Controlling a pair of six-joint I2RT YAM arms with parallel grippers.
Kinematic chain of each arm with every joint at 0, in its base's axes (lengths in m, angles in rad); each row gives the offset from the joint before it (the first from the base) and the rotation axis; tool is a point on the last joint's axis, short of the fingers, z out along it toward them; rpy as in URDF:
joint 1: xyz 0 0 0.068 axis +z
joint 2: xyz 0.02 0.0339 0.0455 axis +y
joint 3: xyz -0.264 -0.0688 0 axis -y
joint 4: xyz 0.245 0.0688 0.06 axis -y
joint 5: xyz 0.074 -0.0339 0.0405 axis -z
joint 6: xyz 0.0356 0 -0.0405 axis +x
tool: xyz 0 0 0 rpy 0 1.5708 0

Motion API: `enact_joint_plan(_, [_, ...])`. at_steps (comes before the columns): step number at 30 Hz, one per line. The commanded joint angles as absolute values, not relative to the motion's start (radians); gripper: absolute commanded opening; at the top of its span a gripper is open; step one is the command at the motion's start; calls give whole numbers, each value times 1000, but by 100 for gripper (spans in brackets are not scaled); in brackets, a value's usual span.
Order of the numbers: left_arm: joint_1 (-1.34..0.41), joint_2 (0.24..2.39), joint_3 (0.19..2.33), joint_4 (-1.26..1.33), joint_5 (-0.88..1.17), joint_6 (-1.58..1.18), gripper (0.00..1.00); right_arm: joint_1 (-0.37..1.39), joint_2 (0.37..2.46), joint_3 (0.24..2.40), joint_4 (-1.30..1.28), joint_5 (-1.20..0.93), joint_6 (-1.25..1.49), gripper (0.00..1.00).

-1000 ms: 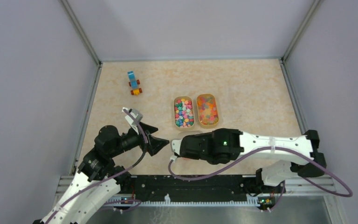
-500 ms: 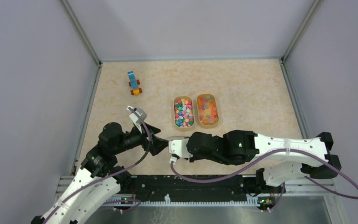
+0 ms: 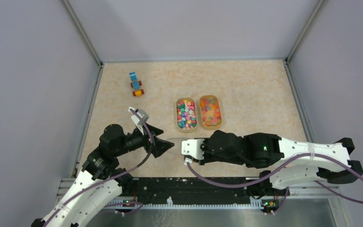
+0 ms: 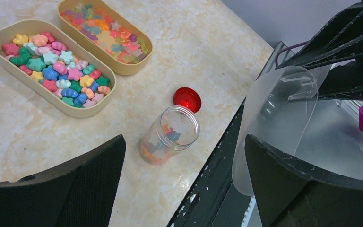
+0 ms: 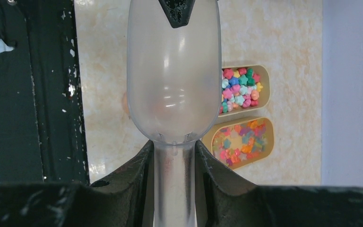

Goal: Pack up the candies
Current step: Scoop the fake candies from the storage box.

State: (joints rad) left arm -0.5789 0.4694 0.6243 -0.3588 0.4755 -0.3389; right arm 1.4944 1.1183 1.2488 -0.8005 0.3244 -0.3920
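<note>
The candies (image 3: 186,115) fill two tan oblong trays; both show in the left wrist view (image 4: 56,68) and the right wrist view (image 5: 238,87). A clear jar (image 4: 170,135) stands upright with a few candies in it, its red lid (image 4: 187,99) lying beside it. My right gripper (image 3: 185,150) (image 5: 174,146) is shut on the handle of a clear plastic scoop (image 5: 172,75) (image 3: 172,141), which looks empty. My left gripper (image 3: 163,145) (image 4: 184,142) is open and empty, its right finger beside the scoop's bowl (image 4: 274,123). The jar is hidden in the top view.
A blue-and-orange toy block vehicle (image 3: 135,84) stands at the far left of the table. The black base rail (image 4: 217,184) runs along the near table edge, in front of the jar. Grey walls close in the sides and back.
My right arm has drawn back to the right with the scoop. My left gripper has edged slightly right, toward the scoop's tip.
</note>
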Motion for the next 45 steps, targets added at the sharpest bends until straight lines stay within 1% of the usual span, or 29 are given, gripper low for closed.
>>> enact_joint_plan(1, [-583, 479, 619, -332, 475, -330, 99, 1493, 1016, 1213, -648, 257, -385, 0])
enact_joint_plan(9, [-582, 481, 619, -334, 473, -330, 99, 1493, 911, 1133, -518, 169, -372, 0])
enact_joint_plan(14, [-582, 480, 619, -335, 470, -330, 99, 1493, 901, 1103, -509, 204, -353, 0])
enact_joint_plan(18, [-582, 482, 620, -335, 468, -330, 99, 1472, 955, 1124, -571, 245, -319, 0])
enact_joint_plan(22, [-583, 477, 622, -342, 454, -331, 99, 1393, 1012, 1147, -629, 252, -277, 0])
enact_joint_plan(34, [-581, 352, 633, -386, 254, -347, 99, 1199, 1158, 1210, -724, 241, -220, 0])
enact_joint_plan(37, [-581, 331, 633, -387, 243, -348, 99, 1153, 1211, 1248, -761, 230, -206, 0])
enact_joint_plan(45, [-579, 329, 631, -382, 279, -344, 99, 1032, 1403, 1440, -922, 198, -120, 0])
